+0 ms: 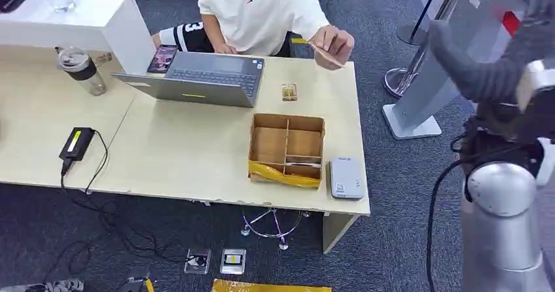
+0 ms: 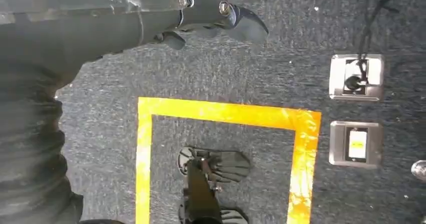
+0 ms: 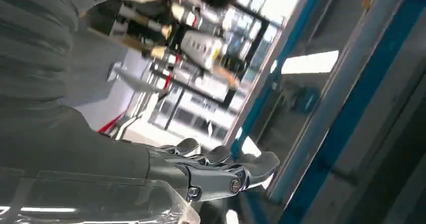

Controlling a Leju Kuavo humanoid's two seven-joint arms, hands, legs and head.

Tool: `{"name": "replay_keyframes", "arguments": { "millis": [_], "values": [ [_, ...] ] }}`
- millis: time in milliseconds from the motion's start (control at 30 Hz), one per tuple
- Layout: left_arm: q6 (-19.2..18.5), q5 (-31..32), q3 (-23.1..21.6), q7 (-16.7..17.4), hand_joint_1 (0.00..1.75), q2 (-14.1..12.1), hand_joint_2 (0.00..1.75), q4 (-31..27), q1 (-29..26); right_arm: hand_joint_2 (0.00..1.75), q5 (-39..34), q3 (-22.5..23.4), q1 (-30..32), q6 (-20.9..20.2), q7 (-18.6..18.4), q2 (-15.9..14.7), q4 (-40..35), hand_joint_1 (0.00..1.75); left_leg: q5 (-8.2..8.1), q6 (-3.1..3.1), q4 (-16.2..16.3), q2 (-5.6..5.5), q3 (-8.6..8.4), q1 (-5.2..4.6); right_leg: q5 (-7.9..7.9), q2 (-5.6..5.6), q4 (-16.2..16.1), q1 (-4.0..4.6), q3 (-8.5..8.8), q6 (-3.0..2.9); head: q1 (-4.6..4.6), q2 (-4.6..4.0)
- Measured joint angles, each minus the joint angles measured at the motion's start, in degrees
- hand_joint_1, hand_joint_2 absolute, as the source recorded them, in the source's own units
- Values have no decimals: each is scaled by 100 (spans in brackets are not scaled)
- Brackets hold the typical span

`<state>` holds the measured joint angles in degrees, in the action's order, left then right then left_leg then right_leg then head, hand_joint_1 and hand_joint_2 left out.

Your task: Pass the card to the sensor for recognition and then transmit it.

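We see the card (image 1: 325,56) held in a person's hand (image 1: 334,42) over the far corner of the desk (image 1: 177,154), beyond the wooden box (image 1: 288,149). Our right hand (image 3: 221,171), raised with nothing in its loosely extended fingers, is nearer it; our left hand (image 2: 211,18) hangs empty

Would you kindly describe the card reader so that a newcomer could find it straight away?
Start at the pale wooden desk and go to its near right corner. Beside the divided cardboard box lies the card reader, a flat light-grey slab, the only grey item at that corner.
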<state>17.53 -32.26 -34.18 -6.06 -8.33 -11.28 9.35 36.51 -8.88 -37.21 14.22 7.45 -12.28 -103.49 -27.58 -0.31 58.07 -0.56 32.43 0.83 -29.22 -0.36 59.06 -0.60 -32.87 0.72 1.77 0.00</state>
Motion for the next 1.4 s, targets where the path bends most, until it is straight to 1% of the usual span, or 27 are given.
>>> {"name": "replay_keyframes", "arguments": {
  "millis": [100, 133, 200, 267, 367, 467, 700, 1000, 1033, 1067, 1100, 1133, 1200, 1400],
  "values": [
    [2, 46, -4, -74, 0, 13, 175, -2, 3, 175, 492, -484, -82, -656, -220, 344, 89, 0, 0, 0, 0, -2, 2, 1, -1, -4, 0, 1, -1, -2, 0, 0],
    [-2, 61, -4, -96, 0, 15, 175, 0, 4, 175, 676, -661, -109, -812, -267, 458, 185, 0, 0, -1, 0, -2, 2, 2, -1, -4, 0, 2, -1, -2, 0, 0],
    [-9, 98, -4, -111, 0, 24, 175, 0, 5, 175, 897, -897, -146, -983, -321, 618, 356, 0, 0, -1, 0, -4, 4, 2, -2, -7, 0, 2, -1, -2, 0, 0],
    [-9, 135, -9, -116, 0, 24, 175, -2, 5, 175, 1273, -1120, -199, -1116, -354, 764, 576, 0, 0, 0, 0, -5, 4, 2, -2, -7, -1, 2, -1, -3, 2, 0],
    [-4, 184, -26, -125, 0, 24, 175, 0, 5, 175, 1731, -1370, -279, -1114, -352, 905, 997, 0, 0, 0, 0, -4, 4, 1, -2, -6, -1, 1, -2, -3, 2, 0],
    [7, 223, -63, -129, 0, 28, 175, 0, 4, 175, 2023, -1575, -414, -998, -360, 1009, 1504, 0, 0, -1, 0, -6, 4, 1, -2, -8, -1, 1, -4, -3, 2, 0],
    [55, 238, -103, -129, 0, 44, 175, 0, 3, 175, 2126, -1831, -542, -780, -371, 1108, 2459, 0, 0, -1, 0, -7, 5, 1, -2, -8, -1, 2, -6, -3, 4, 0],
    [103, 238, -105, -129, 0, 61, 175, 0, -4, 175, 2141, -1966, -550, -655, -437, 1108, 2964, 0, 0, -1, 0, -6, 5, 1, -2, -5, -2, 2, -9, -3, 2, 0],
    [103, 234, -105, -129, 0, 66, 175, 0, -4, 175, 2122, -1975, -550, -648, -437, 1108, 3030, 120, 0, -1, 0, -6, 5, 1, -2, -5, -2, 2, -9, -3, 2, 0],
    [103, 223, -105, -129, 0, 68, 175, 0, -5, 175, 2102, -1984, -549, -640, -437, 1108, 3084, 169, 0, -1, 0, -6, 5, 1, -2, -5, -2, 2, -9, -3, 2, 0],
    [101, 208, -105, -129, 0, 70, 175, 0, -5, 175, 2078, -1997, -546, -620, -426, 1108, 3117, 169, 0, -1, 0, -6, 5, 1, -2, -5, -2, 2, -10, -3, 2, 0],
    [98, 184, -105, -129, 0, 74, 175, 0, -6, 175, 2056, -2014, -546, -572, -398, 1108, 3149, 173, 0, -1, 0, -6, 4, 1, -2, -4, -2, 2, -9, -3, 2, 0],
    [98, 166, -105, -129, 0, 79, 175, 0, -7, 175, 2038, -2041, -545, -522, -356, 1108, 3189, 173, 0, -1, 0, -6, 4, 1, -2, -3, -1, 2, -10, -3, 2, 0],
    [107, 162, -105, -129, 0, 92, 175, 0, -7, 175, 1988, -2063, -546, -502, -334, 1110, 3285, 175, 0, -1, 0, -6, 4, 1, -2, -2, -2, 2, -10, -3, 2, 0]
  ]
}}
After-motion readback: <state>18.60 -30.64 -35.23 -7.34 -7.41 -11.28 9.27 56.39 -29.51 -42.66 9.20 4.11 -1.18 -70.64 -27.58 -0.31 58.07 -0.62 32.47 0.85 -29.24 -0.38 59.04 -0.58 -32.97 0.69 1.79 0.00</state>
